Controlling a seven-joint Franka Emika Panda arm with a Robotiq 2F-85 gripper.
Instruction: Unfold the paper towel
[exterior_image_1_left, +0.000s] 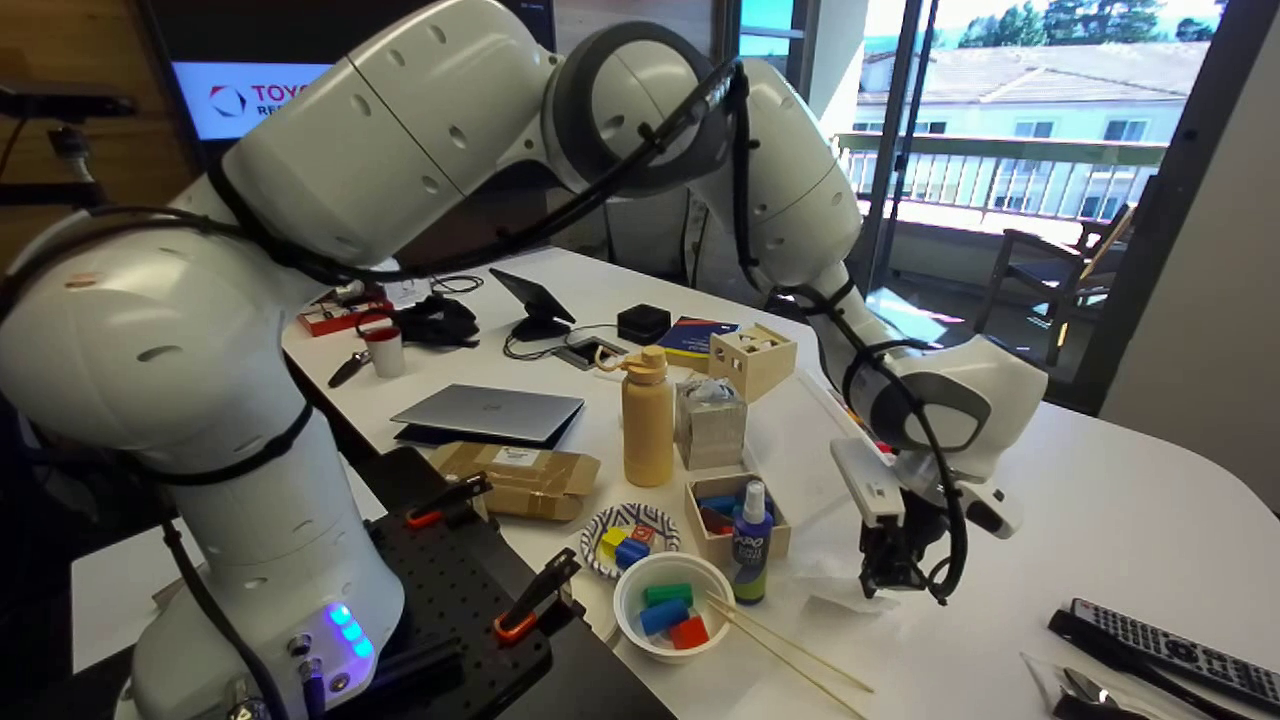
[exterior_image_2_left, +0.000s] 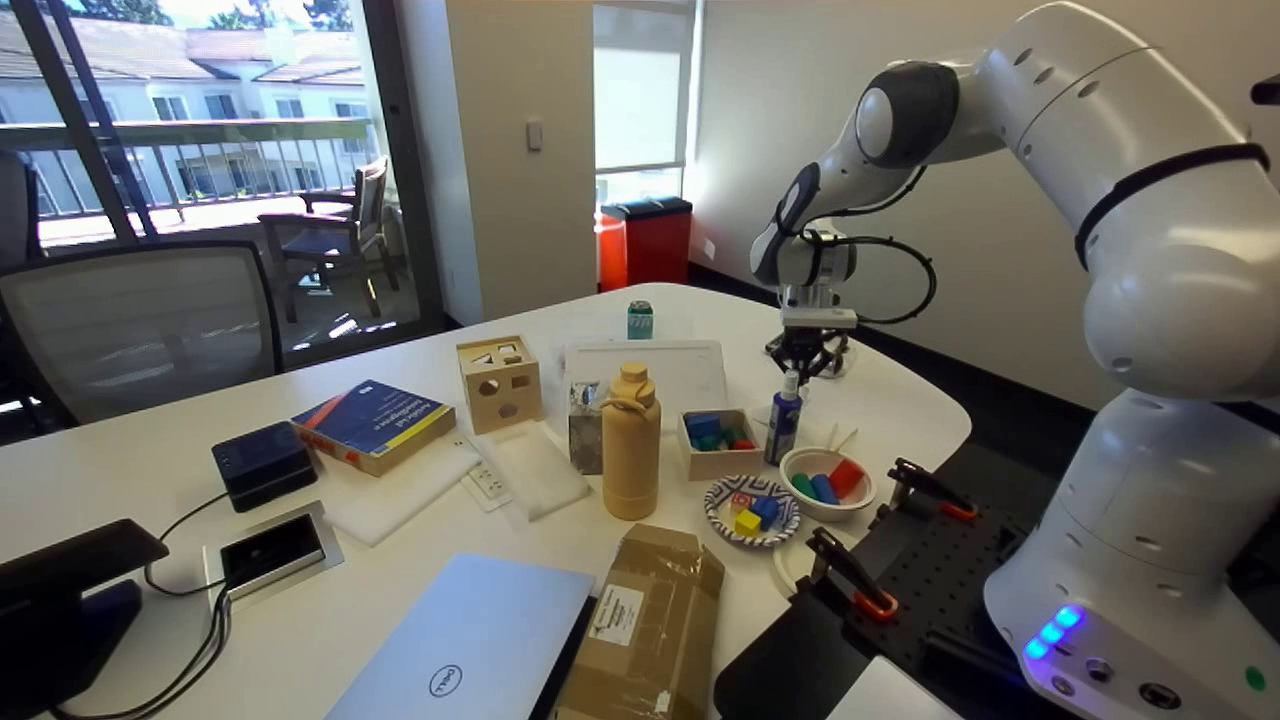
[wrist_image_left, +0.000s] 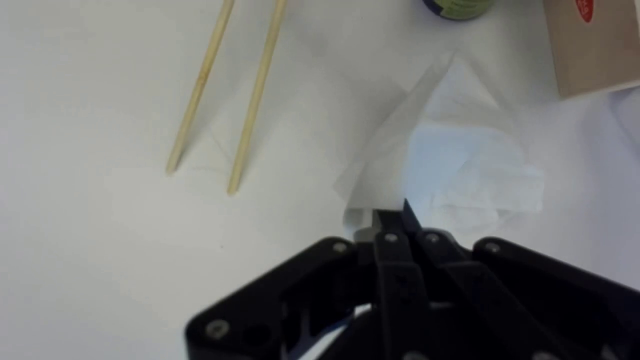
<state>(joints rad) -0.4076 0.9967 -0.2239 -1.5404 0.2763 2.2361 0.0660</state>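
Paper towel (wrist_image_left: 465, 160) lies on the white bench (wrist_image_left: 100, 280) in the wrist view, bunched up and not flat. The gripper (wrist_image_left: 398, 212) is squeezed closed, and it looks like a bit of the paper towel is pinched between its tips. One corner points at the spray bottle (wrist_image_left: 459, 9) but does not touch it. Two wooden sticks (wrist_image_left: 257, 100) lie near, not touching. I think the job is only at its start: one edge seems caught and a flap looks lifted, but folds and layers show on the rest. What is left is to pull that flap over, spread out the other folds, lay it all down flat and let go.

In an exterior view, the gripper hangs low between the spray bottle and the remote control (exterior_image_1_left: 1180, 648). The paper towel is hard to spot there, white on white.

In an exterior view, where a soda can (exterior_image_2_left: 640, 321) stands far back on the bench, the spray bottle is partly in front of the gripper, and I cannot make out the paper towel at all.
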